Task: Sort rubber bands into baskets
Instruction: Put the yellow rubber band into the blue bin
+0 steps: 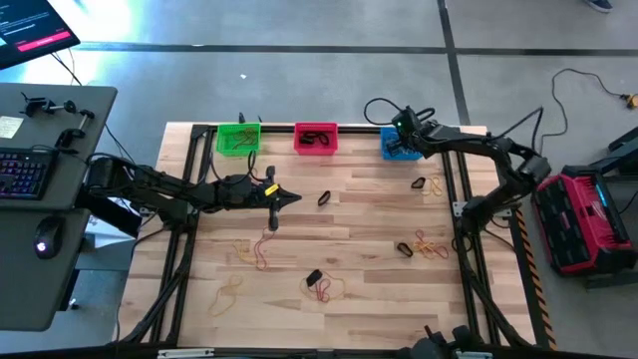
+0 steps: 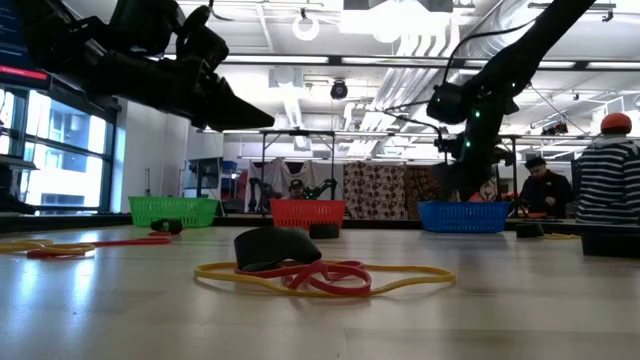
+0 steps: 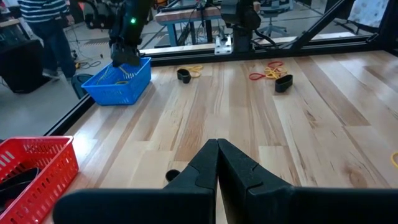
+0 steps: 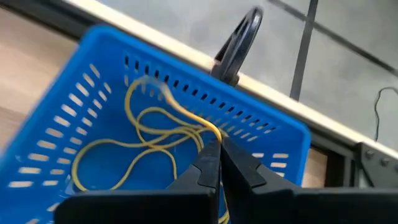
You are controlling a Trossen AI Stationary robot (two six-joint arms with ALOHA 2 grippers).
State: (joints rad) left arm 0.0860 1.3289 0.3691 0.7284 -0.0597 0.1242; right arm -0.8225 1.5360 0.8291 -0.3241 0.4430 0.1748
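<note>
Three baskets stand along the table's far edge: green [image 1: 238, 138], red-pink [image 1: 315, 138] and blue [image 1: 399, 150]. My right gripper [image 4: 219, 144] hangs over the blue basket [image 4: 93, 124], shut on a yellow rubber band; more yellow bands [image 4: 118, 168] lie on that basket's floor. My left gripper [image 1: 291, 196] is shut and empty above the table's middle, near a black band [image 1: 324, 198]. Loose yellow, red and black bands lie scattered on the wood: [image 1: 261, 249], [image 1: 321, 286], [image 1: 429, 244]. My right gripper pinches a strand of the yellow rubber band [image 4: 205, 129] between its two fingertips, coming from above and pointing down into the blue basket. The band's loop runs off from the fingertips toward the basket's far wall [image 4: 146, 87] and droops inside the basket.
Black bands lie in the red-pink basket [image 3: 18, 180]. Black cables loop by the far right corner [image 1: 384, 105]. A black frame runs along the table's left and right sides. People stand beyond the table [image 2: 610, 170]. A keyboard desk [image 1: 30, 170] is at the left.
</note>
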